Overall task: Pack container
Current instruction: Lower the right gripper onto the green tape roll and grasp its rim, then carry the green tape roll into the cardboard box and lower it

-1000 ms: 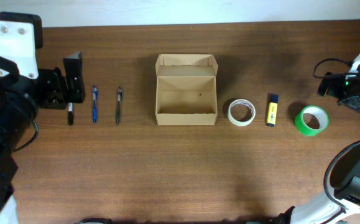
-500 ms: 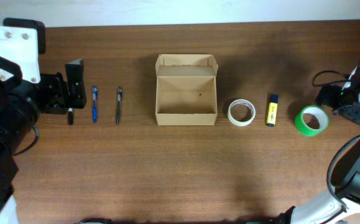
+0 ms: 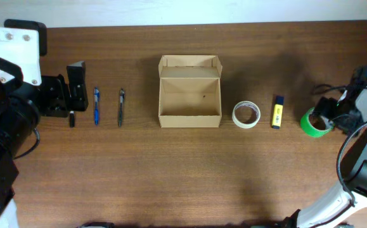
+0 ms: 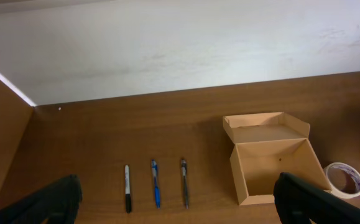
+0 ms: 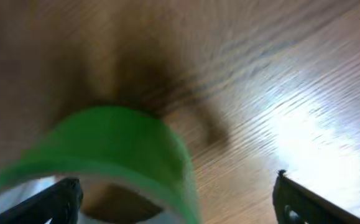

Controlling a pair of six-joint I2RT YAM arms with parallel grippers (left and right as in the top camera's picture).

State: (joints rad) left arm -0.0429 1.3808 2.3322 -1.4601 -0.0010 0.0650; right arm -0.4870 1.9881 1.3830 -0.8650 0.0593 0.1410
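Packing has barely begun, by the look of it. The container [image 3: 190, 98] sits at the centre of the surface [image 3: 183, 177] with its flap lid folded back toward the top of the frame, and its interior shows nothing inside. All 6 loose items lie outside it: a black marker [image 3: 71, 118], a blue pen [image 3: 96, 106] and a dark pen [image 3: 121, 106] in a row at left, and a white tape roll [image 3: 246, 114], a yellow highlighter [image 3: 276, 112] and a green tape roll [image 3: 315, 123] at right. The left end effector [image 3: 75, 87] hangs beside the marker, fingers wide apart and empty. The right end effector [image 3: 331, 113] is over the green roll, fingers apart on either side of its wall and not clamped, so that roll is probably the 1st pick.
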